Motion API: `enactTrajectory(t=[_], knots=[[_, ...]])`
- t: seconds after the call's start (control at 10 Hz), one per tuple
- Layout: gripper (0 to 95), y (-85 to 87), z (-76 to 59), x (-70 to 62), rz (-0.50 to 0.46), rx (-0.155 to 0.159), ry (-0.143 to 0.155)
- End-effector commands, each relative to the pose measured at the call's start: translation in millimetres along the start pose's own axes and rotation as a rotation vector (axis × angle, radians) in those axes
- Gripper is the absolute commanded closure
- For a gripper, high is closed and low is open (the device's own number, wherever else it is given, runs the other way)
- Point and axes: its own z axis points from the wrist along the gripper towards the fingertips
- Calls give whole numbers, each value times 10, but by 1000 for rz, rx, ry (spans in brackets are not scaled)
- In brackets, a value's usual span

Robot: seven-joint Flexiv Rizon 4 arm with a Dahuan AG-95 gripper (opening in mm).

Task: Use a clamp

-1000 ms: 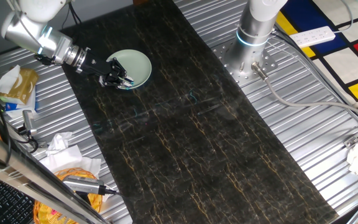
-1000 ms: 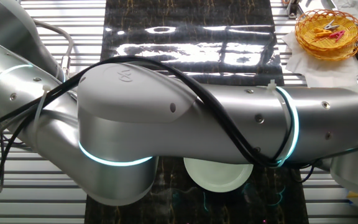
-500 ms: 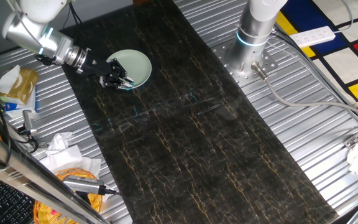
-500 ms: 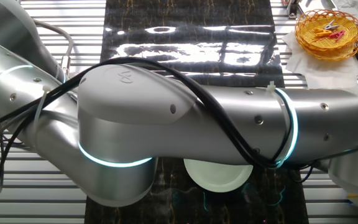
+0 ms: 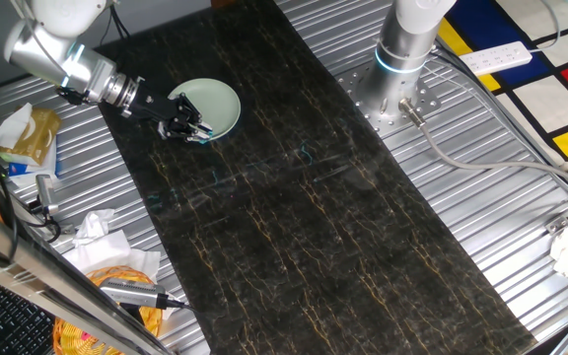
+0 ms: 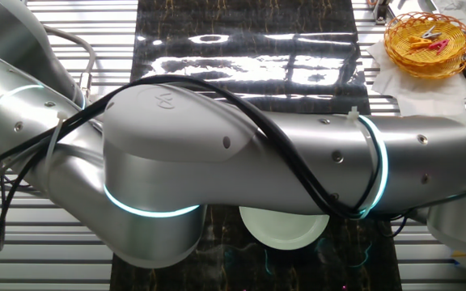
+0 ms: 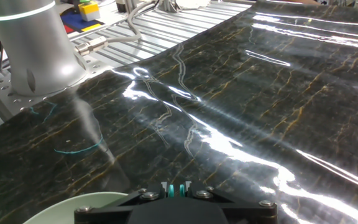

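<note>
Holding nothing at the plate's edge

Gripping nothing between black fingertips, gripper (image 5: 193,129) poised at the near rim of the pale green plate (image 5: 219,104). Finger pads seen from the hand view as slivers of turquoise just above the plate's rim (image 7: 73,208). Low over the dark marble mat (image 5: 304,207). Blocked in the other fixed view by the silver arm (image 6: 241,170), plate (image 6: 285,230) peeking beneath.

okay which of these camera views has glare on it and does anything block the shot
Hand view: strong white glare streaks across the dark marble top. The other fixed view: glare band at the far end of the top, and the arm fills most of the frame, hiding most of the plate. One fixed view: even light, sharp, the gripper at the plate's rim.
</note>
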Motion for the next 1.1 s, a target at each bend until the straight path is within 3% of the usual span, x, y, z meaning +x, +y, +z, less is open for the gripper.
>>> enactTrajectory(t=[0.1,1.1], knots=[[950,-3,6,12,-3,0,-1],[950,-4,8,15,-59,22,-36]])
